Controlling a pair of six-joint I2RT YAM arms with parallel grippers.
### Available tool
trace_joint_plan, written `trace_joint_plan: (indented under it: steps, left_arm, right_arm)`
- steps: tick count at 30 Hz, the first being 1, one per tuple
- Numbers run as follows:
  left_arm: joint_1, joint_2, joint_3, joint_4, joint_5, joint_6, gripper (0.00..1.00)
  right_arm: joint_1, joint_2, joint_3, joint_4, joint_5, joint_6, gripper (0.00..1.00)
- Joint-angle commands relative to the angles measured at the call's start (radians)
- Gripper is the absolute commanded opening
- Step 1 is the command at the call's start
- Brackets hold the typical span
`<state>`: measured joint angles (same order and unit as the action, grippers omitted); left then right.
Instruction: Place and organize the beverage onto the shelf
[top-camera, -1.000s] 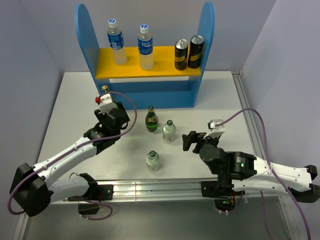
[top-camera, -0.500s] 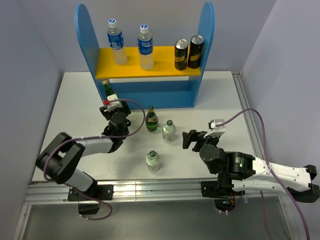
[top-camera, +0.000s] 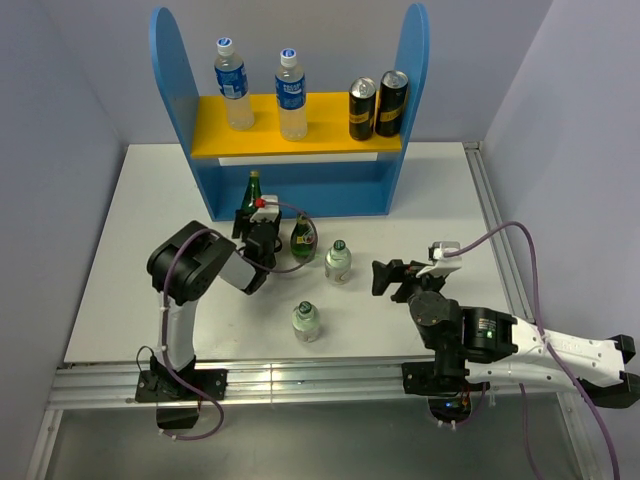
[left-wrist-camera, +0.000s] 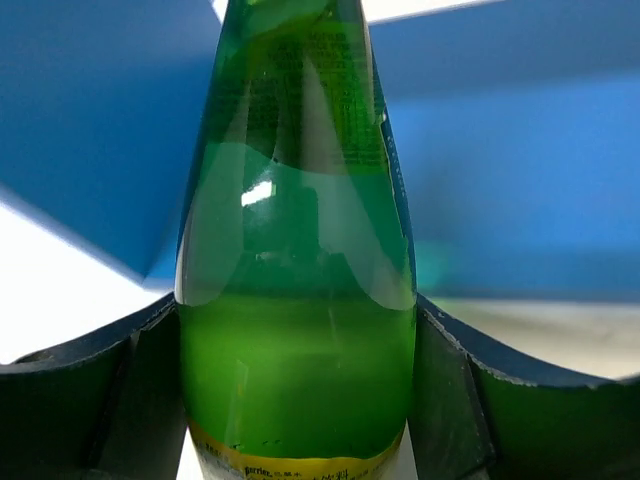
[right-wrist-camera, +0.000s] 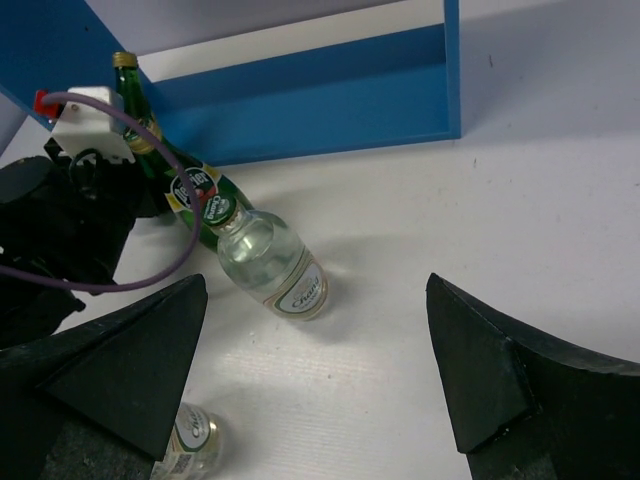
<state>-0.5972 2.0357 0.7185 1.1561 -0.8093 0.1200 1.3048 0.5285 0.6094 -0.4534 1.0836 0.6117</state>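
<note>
**Top external view.** The left gripper (top-camera: 252, 216) is closed around the held green bottle (top-camera: 254, 190). The bottle stands upright, neck up, just in front of the blue base of the shelf (top-camera: 330, 190), left of centre. The shelf lies straight beyond this gripper, and the left arm is much the nearer. The right gripper (top-camera: 392, 276) is spread and empty, well apart from the shelf, with a short clear bottle (top-camera: 338, 262) to its left.

**Left wrist view.** Both fingers (left-wrist-camera: 90, 400) press the bottle's lower body. Its long axis is vertical, and blue shelf surface fills the background. The coming move is probably a short forward carry onto the base, with the axis kept vertical.

**Right wrist view.** The jaws stand wide with nothing between them. Ahead stands the short clear bottle, with the second green bottle (right-wrist-camera: 205, 205) just beyond it. Another short bottle (right-wrist-camera: 190, 440) shows at lower left.
</note>
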Motion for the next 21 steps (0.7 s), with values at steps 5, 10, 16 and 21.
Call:
trace_joint_plan:
  steps: [5,10,16,21]
  left_arm:
    - [0.06,0.007,0.13,0.705,0.042,-0.037,0.0]
    - [0.076,0.021,0.15,0.705,0.055,-0.052,0.0]
    - [0.079,-0.041,0.047,0.705,0.056,-0.091,0.0]
    - [0.03,-0.21,-0.127,0.703,0.031,-0.073,0.0]
  right_arm:
    - [0.005,0.01,-0.022,0.067,0.047,-0.024,0.97]
    - [0.005,0.036,-0.022,0.094,0.05,-0.049,0.97]
    - [0.005,0.054,-0.026,0.142,0.052,-0.082,0.96]
    - [0.005,0.059,-0.027,0.166,0.042,-0.09,0.96]
